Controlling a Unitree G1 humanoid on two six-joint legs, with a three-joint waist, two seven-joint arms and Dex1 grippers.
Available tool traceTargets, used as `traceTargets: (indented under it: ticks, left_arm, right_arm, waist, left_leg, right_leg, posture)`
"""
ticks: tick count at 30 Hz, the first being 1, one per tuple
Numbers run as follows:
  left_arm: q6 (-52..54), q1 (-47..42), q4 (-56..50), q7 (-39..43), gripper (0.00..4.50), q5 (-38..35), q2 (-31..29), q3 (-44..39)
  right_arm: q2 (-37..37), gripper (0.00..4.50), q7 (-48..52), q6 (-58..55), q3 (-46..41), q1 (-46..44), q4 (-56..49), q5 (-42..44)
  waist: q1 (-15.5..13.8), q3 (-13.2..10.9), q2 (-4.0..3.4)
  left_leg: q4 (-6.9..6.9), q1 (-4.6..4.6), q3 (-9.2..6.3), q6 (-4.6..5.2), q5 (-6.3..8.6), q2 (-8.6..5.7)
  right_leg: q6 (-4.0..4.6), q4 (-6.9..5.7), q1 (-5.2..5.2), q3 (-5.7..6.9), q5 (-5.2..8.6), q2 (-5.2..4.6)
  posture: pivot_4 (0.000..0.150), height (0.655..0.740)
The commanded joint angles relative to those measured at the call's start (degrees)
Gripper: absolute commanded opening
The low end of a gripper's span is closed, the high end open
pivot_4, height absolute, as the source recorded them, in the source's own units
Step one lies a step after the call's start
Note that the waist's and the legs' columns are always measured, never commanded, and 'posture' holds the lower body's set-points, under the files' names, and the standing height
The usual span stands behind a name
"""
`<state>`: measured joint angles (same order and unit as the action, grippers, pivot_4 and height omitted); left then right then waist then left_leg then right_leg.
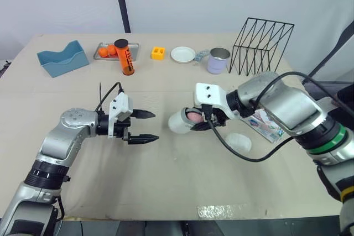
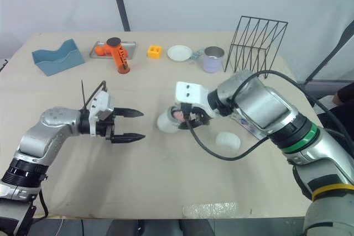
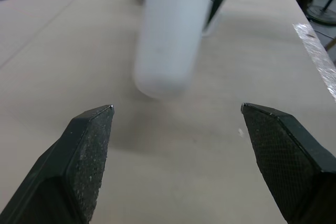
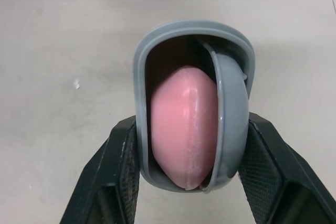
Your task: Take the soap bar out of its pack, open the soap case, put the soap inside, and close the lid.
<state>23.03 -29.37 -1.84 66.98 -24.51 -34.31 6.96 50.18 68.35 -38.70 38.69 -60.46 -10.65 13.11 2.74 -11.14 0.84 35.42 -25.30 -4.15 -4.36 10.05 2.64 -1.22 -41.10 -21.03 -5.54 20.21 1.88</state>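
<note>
White grey-rimmed plastic soap case (image 1: 180,121) loaded, not yet closed
The left gripper (image 1: 145,126), fingers spread, is aimed at its closed end; the long axis is laid gripper to gripper, the mouth, with the pink oval soap bar (image 4: 184,129) inside, turned toward the right gripper (image 1: 200,121) clamped on the case; the white oval lid (image 1: 239,142) is seen nearer that arm.

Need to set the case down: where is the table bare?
Bare: near strip of table, short of left gripper and soap case; also between left gripper and blue holder. Crowded: far edge along to wire rack; lid, pack at right.
</note>
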Motion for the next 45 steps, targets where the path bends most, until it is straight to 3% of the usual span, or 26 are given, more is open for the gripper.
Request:
traceTargets:
  ticks: [1, 13, 23, 45]
  left_arm:
    - [1.24, -1.93, -3.52, -3.62, 4.11, 0.63, 1.69, 0.25]
    - [3.49, 0.98, -10.5, -9.77, 4.11, 5.38, 3.43, 5.34]
    - [5.52, 2.26, -11.88, -16.09, 4.11, 5.75, 7.75, 5.79]
    - [2.83, 2.73, -11.04, -16.92, 4.11, 8.36, 9.64, 8.82]
  right_arm:
    - [-1.14, 2.06, 4.0, 2.92, 0.13, -2.96, -2.76, -4.74]
    - [-6.3, 2.06, 11.24, 7.77, 4.44, -5.66, 3.02, -19.28]
    - [-8.92, 2.06, 14.03, 4.37, 3.88, -5.28, 3.18, -23.27]
    - [-11.45, 2.06, 15.07, 4.93, 2.1, -5.21, 6.56, -25.63]
  waist:
    - [-0.01, 0.0, 0.02]
    - [-0.03, 0.0, 0.02]
    - [-0.1, 0.0, 0.02]
    - [-0.06, 0.0, 0.02]
  left_leg:
    - [0.03, -0.03, -0.03, 0.0, 0.0, 0.0]
    - [0.06, -0.02, -0.11, -0.04, -0.03, -0.01]
    - [0.11, -0.01, -0.29, -0.08, -0.05, -0.06]
    - [0.11, 0.04, -0.5, -0.25, -0.15, -0.04]
  right_leg:
    - [0.01, 0.0, 0.01, 0.04, -0.01, -0.01]
    - [0.08, -0.04, 0.04, 0.14, -0.04, -0.05]
    - [0.09, -0.06, 0.13, 0.44, -0.05, -0.15]
    - [0.18, -0.08, 0.21, 0.75, -0.1, -0.16]
  posture:
    - [0.15, 0.74]
    - [0.15, 0.74]
    - [0.15, 0.74]
    - [0.15, 0.74]
